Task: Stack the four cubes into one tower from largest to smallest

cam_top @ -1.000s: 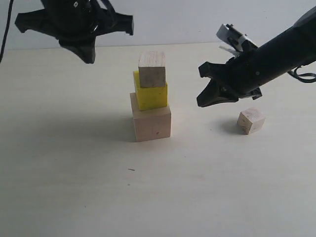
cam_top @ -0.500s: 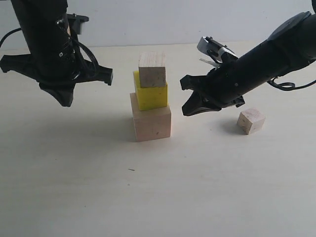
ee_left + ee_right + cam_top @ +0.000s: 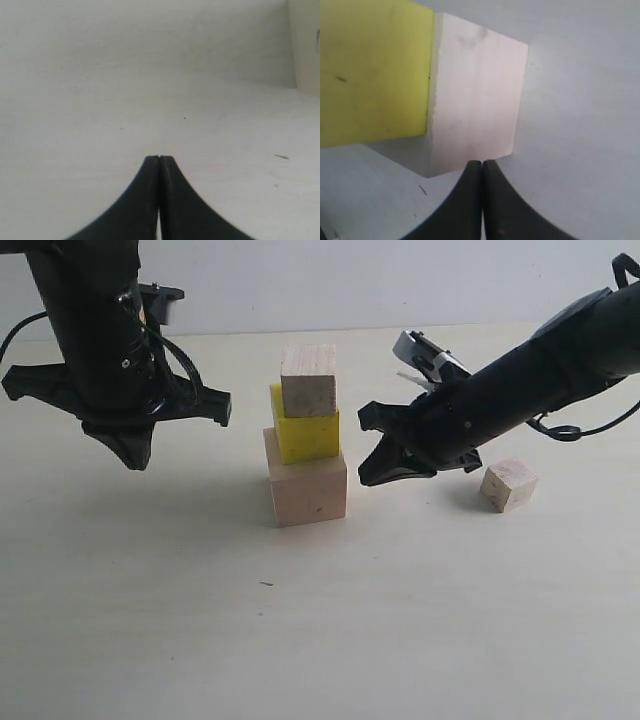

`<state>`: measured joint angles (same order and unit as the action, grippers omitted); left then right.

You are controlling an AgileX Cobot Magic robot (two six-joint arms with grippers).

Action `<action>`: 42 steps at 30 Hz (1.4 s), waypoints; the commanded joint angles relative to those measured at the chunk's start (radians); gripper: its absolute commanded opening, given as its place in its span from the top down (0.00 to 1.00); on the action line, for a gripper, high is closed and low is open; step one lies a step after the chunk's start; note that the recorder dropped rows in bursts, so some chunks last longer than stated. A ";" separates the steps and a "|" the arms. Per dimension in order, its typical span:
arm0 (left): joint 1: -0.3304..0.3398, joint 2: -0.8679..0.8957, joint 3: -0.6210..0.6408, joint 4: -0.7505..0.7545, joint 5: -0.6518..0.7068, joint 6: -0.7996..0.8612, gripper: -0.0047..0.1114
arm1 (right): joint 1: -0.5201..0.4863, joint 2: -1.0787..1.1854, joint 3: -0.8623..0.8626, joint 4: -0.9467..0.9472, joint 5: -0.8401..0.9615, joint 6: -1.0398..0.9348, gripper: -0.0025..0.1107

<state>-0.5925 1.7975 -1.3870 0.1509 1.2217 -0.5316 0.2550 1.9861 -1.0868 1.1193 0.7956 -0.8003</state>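
Beside tower base [image 3: 308, 495] — right jaws closed (perhaps touching) | small cube [image 3: 508, 485] apart

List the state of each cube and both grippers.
large pale cube: on table, tower base.
yellow cube: stacked on large pale cube.
upper small cube: stacked atop yellow cube.
loose small cube: on table, unstacked.
left gripper: shut, empty.
right gripper: shut, empty.

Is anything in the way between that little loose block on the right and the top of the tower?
Only the right gripper, shut, hangs between the small loose cube and the tower. Nothing else lies between them, and the top cube carries nothing.
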 commanded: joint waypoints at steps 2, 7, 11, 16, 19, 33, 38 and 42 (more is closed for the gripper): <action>0.003 -0.011 0.005 0.000 -0.001 0.004 0.96 | 0.001 0.003 0.001 0.064 0.035 -0.058 0.98; 0.003 -0.011 0.005 0.000 -0.001 0.005 0.96 | 0.001 0.003 0.001 0.078 0.044 -0.071 0.98; 0.003 -0.011 0.005 0.000 -0.001 0.005 0.96 | 0.001 0.003 0.001 0.079 0.054 -0.071 0.98; 0.003 -0.011 0.005 0.000 -0.001 0.005 0.96 | 0.001 0.003 0.001 0.081 0.072 -0.071 0.98; 0.003 -0.011 0.005 0.000 -0.001 0.005 0.96 | 0.001 0.003 0.001 0.081 0.079 -0.071 0.98; 0.003 -0.011 0.005 -0.007 -0.001 0.005 0.96 | 0.034 0.003 0.001 0.005 0.001 -0.038 0.98; 0.003 -0.011 0.005 -0.009 -0.001 0.008 0.96 | 0.034 0.003 -0.005 0.034 -0.038 -0.038 0.98; 0.003 -0.011 0.005 -0.017 -0.001 0.014 0.96 | 0.034 0.005 -0.043 0.033 -0.055 -0.040 0.98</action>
<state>-0.5925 1.7975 -1.3870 0.1431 1.2217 -0.5278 0.2941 1.9926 -1.1012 1.1428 0.7614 -0.8395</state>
